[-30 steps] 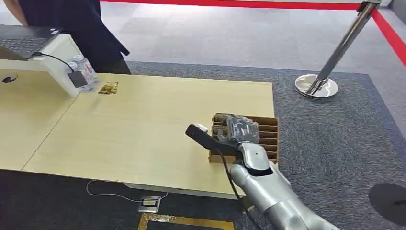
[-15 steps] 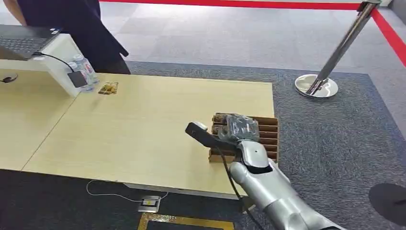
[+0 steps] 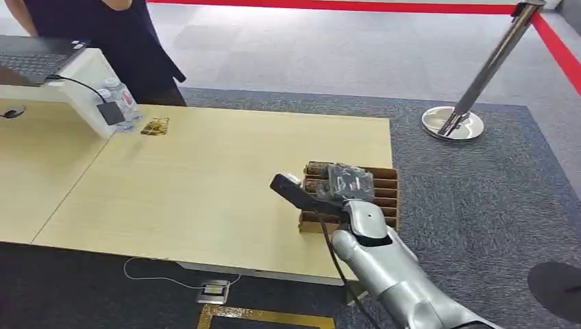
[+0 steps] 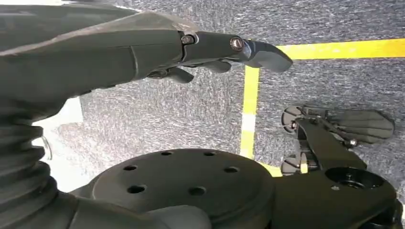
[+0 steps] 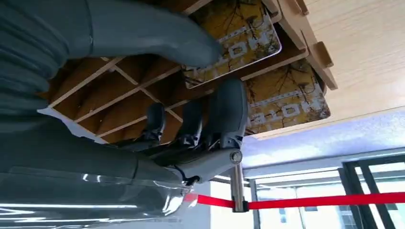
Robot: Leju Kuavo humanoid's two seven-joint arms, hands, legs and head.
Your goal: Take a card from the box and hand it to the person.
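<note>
Your right hand [image 5: 191,95] pinches a card [image 5: 234,38] in the box [image 3: 384,195]; the slot walls could snag it and pull it free.

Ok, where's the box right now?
The box sits at the table's near right corner in the head view, under the right hand.

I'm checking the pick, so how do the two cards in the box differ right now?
The nearer card sits between the right hand's thumb and fingers; the far card has no hand on it. The nearer card overlaps the dividers of the box, while the far card stands in the end slot against the outer wall. The nearer card's face shows almost whole; the far card is half hidden by a divider. Both share the same yellow, branch-patterned print with pale lettering.
</note>
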